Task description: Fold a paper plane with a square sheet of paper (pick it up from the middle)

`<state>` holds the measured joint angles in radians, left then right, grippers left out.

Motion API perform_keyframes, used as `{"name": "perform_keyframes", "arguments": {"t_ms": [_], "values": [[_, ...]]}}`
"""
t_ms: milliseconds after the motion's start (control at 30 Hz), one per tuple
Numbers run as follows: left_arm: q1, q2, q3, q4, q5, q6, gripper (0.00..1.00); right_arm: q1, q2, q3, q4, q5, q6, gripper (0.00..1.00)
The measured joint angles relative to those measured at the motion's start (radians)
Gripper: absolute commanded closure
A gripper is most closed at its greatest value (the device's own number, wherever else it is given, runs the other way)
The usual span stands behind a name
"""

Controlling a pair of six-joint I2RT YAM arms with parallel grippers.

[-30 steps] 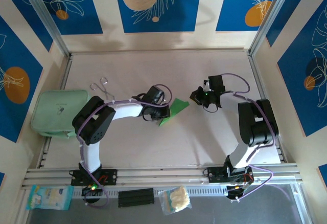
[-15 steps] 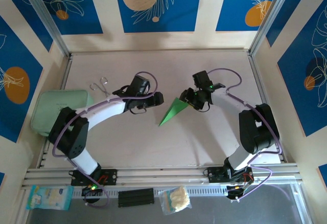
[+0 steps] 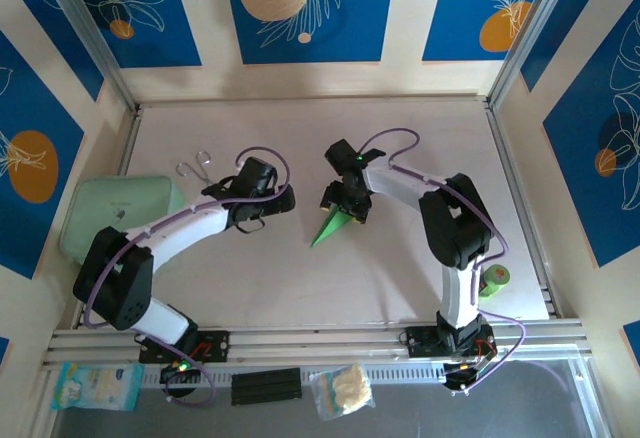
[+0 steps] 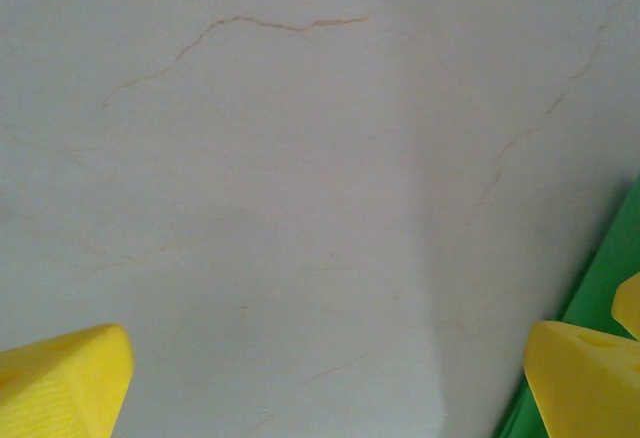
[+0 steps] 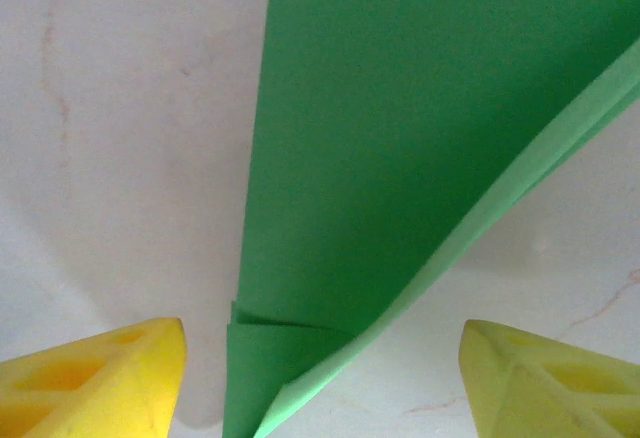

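One small green roll (image 3: 493, 279) sits nearest, at right, then one paper plane (image 3: 334, 226) lies flat mid-table between two grippers (both spread, gripping nothing), right gripper (image 5: 325, 358) over its far end, left gripper (image 4: 325, 378) just beside it, and one pale pouch (image 3: 118, 216) at the left edge.

The worktop (image 3: 300, 288) is seen whole from high above and behind the arm bases (image 3: 180, 343), which lie along the bottom of the frame; the view is angled down and forward. The left wrist view is taken very near, down onto bare worktop, with the left gripper (image 4: 325, 353) framing it, fingers (image 4: 60, 378) in the lower corners. The right wrist view is equally near, framed by the right gripper (image 5: 322, 338). The plane (image 3: 335, 226) is shared by all three views: small at mid-frame from above, a sliver of plane (image 4: 600, 298) at lower right, and plane (image 5: 380, 158) across the centre.
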<state>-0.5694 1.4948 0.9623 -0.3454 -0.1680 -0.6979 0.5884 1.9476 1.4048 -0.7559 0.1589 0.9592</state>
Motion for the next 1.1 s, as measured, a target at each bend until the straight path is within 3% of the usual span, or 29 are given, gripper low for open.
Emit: {"name": "perform_keyframes", "arguments": {"t_ms": [233, 700, 967, 1100], "values": [[0.020, 0.000, -0.011, 0.000, 0.003, -0.003, 0.00, 0.002, 0.008, 0.002, -0.071, 0.049, 0.044, 0.44], [0.045, 0.014, -0.011, 0.011, 0.081, -0.008, 0.01, -0.022, -0.044, -0.076, -0.048, 0.045, 0.070, 0.98], [0.098, 0.012, -0.035, 0.045, 0.126, -0.011, 0.01, -0.039, -0.073, -0.103, 0.089, -0.050, -0.020, 1.00], [0.125, -0.003, -0.038, 0.045, 0.135, -0.012, 0.01, -0.039, -0.086, -0.101, 0.201, -0.179, -0.084, 1.00]]}}
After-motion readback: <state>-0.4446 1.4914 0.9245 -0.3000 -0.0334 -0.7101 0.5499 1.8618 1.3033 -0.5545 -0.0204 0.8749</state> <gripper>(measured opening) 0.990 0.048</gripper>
